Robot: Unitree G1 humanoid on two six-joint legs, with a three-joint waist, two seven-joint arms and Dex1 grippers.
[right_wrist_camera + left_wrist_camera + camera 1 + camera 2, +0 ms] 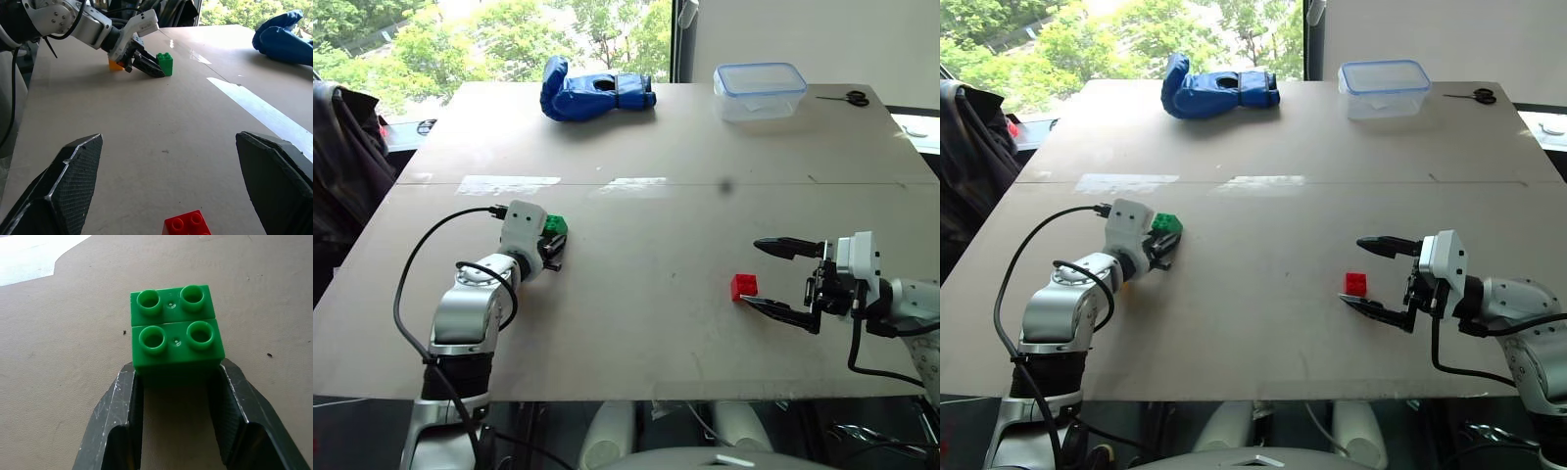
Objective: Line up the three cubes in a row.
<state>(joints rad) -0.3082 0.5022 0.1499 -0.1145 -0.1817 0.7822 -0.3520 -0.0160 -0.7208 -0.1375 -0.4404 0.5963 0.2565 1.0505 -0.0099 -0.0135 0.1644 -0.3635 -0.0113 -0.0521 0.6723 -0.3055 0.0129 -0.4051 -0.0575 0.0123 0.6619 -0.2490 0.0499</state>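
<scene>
The green cube stands on the table at the left, with my left gripper shut on its near end, one black finger on each side. Close behind that gripper in the right wrist view lies the yellow cube, partly hidden by the hand. At the right, the red cube rests on the table. My right gripper points left at it and stands wide open, its nearer fingertip at the cube's near side.
A blue glove lies at the far middle of the table. A clear lidded container and black scissors sit at the far right. A black cable loops over my left arm. Dark cloth hangs beyond the table's left edge.
</scene>
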